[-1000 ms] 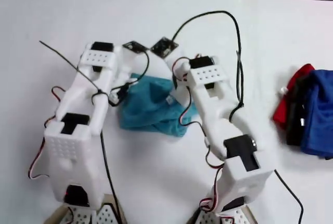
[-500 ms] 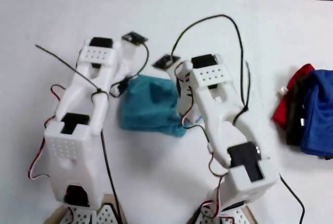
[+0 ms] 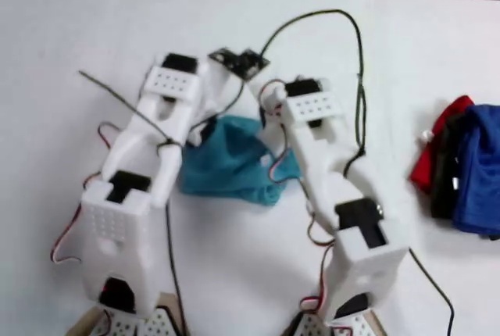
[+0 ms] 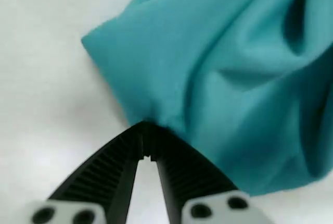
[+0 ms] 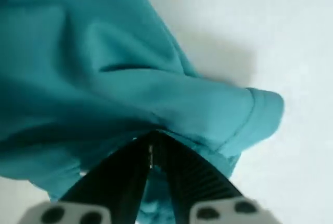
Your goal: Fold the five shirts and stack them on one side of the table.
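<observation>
Teal shirt [image 3: 226, 166] lies bunched on the bench [image 3: 234, 31] between the two arms. Left claw [image 4: 144, 141] is clenched on one edge of the fabric; right claw [image 5: 151, 151] is clenched on a fold at the opposite side. Pile of red, black and blue shirts [image 3: 461, 166] sits at the bench's right edge, well apart.
</observation>
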### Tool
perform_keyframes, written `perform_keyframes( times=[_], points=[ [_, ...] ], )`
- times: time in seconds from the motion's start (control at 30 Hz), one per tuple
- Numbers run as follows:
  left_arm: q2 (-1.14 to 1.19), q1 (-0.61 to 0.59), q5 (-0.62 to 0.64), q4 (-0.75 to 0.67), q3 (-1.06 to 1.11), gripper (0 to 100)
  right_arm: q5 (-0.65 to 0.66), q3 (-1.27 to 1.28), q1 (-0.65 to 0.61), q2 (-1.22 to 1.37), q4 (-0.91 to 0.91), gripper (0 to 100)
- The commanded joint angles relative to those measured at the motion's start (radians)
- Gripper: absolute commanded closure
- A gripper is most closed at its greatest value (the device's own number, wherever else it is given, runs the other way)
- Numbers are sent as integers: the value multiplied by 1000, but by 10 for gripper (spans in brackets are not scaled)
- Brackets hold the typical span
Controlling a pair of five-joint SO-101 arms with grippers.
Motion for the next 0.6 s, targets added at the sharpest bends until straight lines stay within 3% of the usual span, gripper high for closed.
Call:
perform_keyframes(
  times=[0.0, 0.2, 0.57],
  points=[
    [-75, 66, -5, -100, 68, 978, -6, -31, -12, 7, 42, 978],
    [-74, 0, -72, -209, 159, 978, 0, 5, -4, -41, 272, 978],
    [-74, -141, -72, -183, 48, 979, 46, 282, -61, -421, 269, 978]
  ],
)
